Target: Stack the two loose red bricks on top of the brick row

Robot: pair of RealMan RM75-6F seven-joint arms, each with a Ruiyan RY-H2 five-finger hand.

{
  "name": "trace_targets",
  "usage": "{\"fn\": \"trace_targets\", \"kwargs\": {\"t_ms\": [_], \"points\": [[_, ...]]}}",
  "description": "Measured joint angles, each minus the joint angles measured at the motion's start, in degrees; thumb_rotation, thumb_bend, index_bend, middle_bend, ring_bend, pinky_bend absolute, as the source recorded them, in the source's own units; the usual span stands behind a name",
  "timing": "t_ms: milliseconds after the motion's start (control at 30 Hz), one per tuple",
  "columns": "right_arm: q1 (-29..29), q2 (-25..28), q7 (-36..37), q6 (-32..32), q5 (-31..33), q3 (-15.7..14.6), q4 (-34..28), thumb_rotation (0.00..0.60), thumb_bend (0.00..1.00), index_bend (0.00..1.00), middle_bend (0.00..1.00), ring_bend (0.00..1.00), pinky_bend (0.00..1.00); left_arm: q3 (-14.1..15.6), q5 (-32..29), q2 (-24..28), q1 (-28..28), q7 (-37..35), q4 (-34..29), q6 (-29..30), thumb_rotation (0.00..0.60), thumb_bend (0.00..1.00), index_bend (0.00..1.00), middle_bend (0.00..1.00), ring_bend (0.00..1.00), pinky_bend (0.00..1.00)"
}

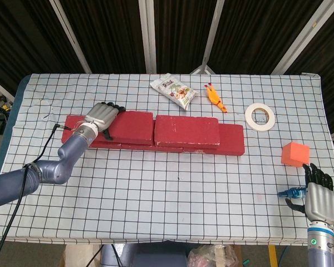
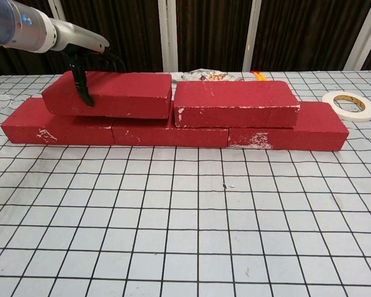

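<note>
A row of red bricks [image 2: 173,131] [image 1: 234,139] lies across the table. Two red bricks are over it: the right one [image 2: 235,103] [image 1: 186,131] sits on top and the left one [image 2: 114,94] [image 1: 131,127] is held just above the row, nearly end to end. My left hand [image 1: 102,118] [image 2: 80,74] grips the left end of the left top brick, thumb down its front face and fingers over the back. My right hand [image 1: 316,200] hangs at the table's front right corner, fingers extended, holding nothing.
An orange cube [image 1: 295,154] sits near the right hand. A tape roll [image 1: 260,116] [image 2: 349,105], a yellow toy [image 1: 214,98] and a snack bag [image 1: 173,90] lie behind the bricks. A small blue object [image 1: 290,193] lies beside the right hand.
</note>
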Motion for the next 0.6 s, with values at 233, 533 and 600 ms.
{"fn": "trace_targets", "kwargs": {"t_ms": [233,533,600], "points": [[-0.06,0.39,0.56,-0.09,-0.25,-0.03,-0.13,0.600,0.19,0.08,0.03,0.00,0.00,0.90,-1.79,-0.14,-0.89,0.44,-0.47,0.75,0.600,0.03,0.19,0.24,0.12,0.18],[-0.11,0.54,0.95,-0.16,-0.44,-0.15,-0.25,0.600,0.19,0.08,0.03,0.00,0.00,1.90,-3.96,-0.94,-2.13,1.22,-0.55,1.57,0.600,0.03,0.19,0.24,0.12,0.18],[-0.11,0.60,1.02,-0.19,-0.34,-0.11,-0.27,0.600,0.19,0.08,0.03,0.00,0.00,2.09,-4.16,-1.19,-2.30,1.38,-0.43,1.62,0.600,0.03,0.19,0.24,0.12,0.18]]}}
